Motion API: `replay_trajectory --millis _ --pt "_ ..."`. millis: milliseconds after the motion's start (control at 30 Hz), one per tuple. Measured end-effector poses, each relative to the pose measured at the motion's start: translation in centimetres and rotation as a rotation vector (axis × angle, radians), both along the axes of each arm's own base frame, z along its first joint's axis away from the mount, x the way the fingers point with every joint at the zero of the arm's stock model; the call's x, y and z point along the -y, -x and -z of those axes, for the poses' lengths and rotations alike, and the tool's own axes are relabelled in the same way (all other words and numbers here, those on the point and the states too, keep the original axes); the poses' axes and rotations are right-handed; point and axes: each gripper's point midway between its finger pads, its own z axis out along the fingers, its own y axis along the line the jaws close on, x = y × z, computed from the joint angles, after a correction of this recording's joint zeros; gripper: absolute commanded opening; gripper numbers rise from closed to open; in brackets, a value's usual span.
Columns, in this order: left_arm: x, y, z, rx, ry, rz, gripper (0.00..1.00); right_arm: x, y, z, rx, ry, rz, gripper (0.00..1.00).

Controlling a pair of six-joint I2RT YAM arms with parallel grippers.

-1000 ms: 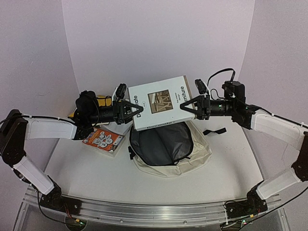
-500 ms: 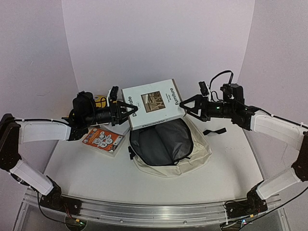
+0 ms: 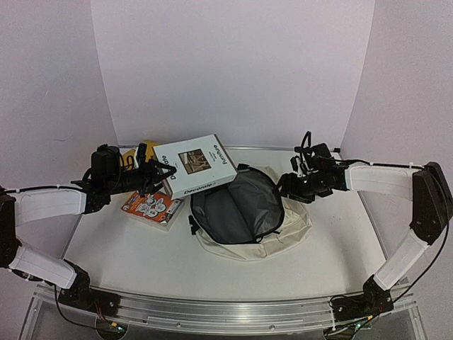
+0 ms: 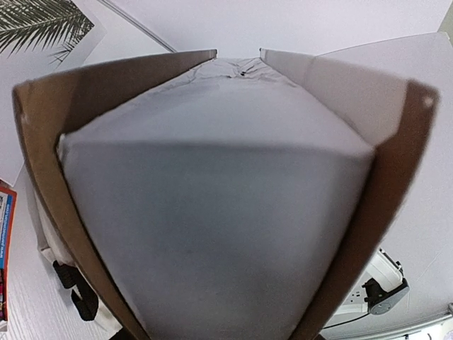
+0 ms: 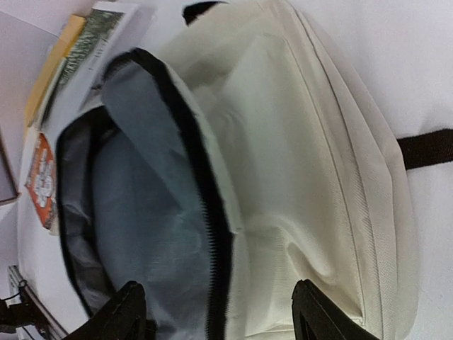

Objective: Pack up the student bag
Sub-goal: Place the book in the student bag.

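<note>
The student bag [image 3: 287, 230] lies open in the middle of the table, cream outside with dark grey lining [image 3: 233, 205] and a black zipper. My left gripper [image 3: 164, 172] is shut on the left edge of a white book [image 3: 197, 163] titled "Decorate Furniture" and holds it tilted above the table, left of the bag's mouth. The book's page edge [image 4: 212, 212] fills the left wrist view and hides the fingers. My right gripper [image 3: 284, 185] is open and empty just above the bag's right rim. In the right wrist view it [image 5: 219, 319] straddles the zipper [image 5: 205, 205] and cream fabric [image 5: 318, 142].
An orange picture book [image 3: 150, 205] lies flat on the table left of the bag, under the held book. A yellow object [image 3: 133, 153] sits behind the left arm. A black strap [image 3: 315, 193] trails from the bag's right side. Walls close off the back and sides.
My right gripper has let go of the white book and dropped to the bag's right rim. My left gripper has carried the book left and lower, away from over the bag.
</note>
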Motion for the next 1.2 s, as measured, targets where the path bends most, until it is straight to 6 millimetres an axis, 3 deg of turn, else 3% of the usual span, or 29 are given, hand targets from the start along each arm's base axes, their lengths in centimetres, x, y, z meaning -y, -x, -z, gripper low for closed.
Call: replay_trajectory --millis 133,400,433,533,700,833,900,933,1000,1067,1133,1200 --pt "-0.4 0.5 1.1 -0.036 -0.012 -0.004 0.29 1.0 0.2 3.5 -0.066 0.095 0.011 0.64" --pt "-0.8 1.0 2.9 -0.107 -0.025 -0.013 0.28 -0.2 -0.4 3.7 -0.059 0.11 -0.046 0.56" --pt "-0.8 1.0 3.0 -0.11 -0.025 -0.014 0.27 -0.6 -0.5 3.7 -0.058 0.108 -0.055 0.53" --pt "-0.9 1.2 3.6 -0.131 -0.026 -0.016 0.27 -1.7 -0.6 3.7 -0.053 0.107 -0.083 0.25" --pt "-1.1 1.6 4.6 -0.173 -0.027 -0.022 0.27 -2.9 -0.7 3.1 -0.045 0.096 -0.096 0.09" --pt "-1.3 2.0 5.8 -0.216 -0.031 -0.029 0.27 -3.3 -0.9 -0.6 0.006 0.053 -0.08 0.0" --pt "-1.4 2.2 6.2 -0.228 -0.033 -0.03 0.27 -3.6 -1.0 -3.7 0.055 0.014 -0.074 0.0" --pt "-1.3 2.2 6.4 -0.235 -0.033 -0.028 0.27 -4.1 -1.0 -6.6 0.105 -0.026 -0.074 0.0" --pt "-1.1 2.2 6.6 -0.243 -0.029 -0.018 0.27 -4.6 -0.8 -10.3 0.171 -0.075 -0.077 0.0" --pt "-0.8 2.2 6.9 -0.251 -0.023 -0.005 0.26 -5.0 -0.5 -13.2 0.22 -0.115 -0.079 0.0" --pt "-0.2 2.2 7.1 -0.25 -0.014 0.014 0.26 -5.4 -0.1 -14.6 0.244 -0.137 -0.082 0.0" --pt "0.7 2.3 7.6 -0.254 -0.008 0.04 0.26 -5.8 0.3 -14.8 0.244 -0.14 -0.087 0.0"
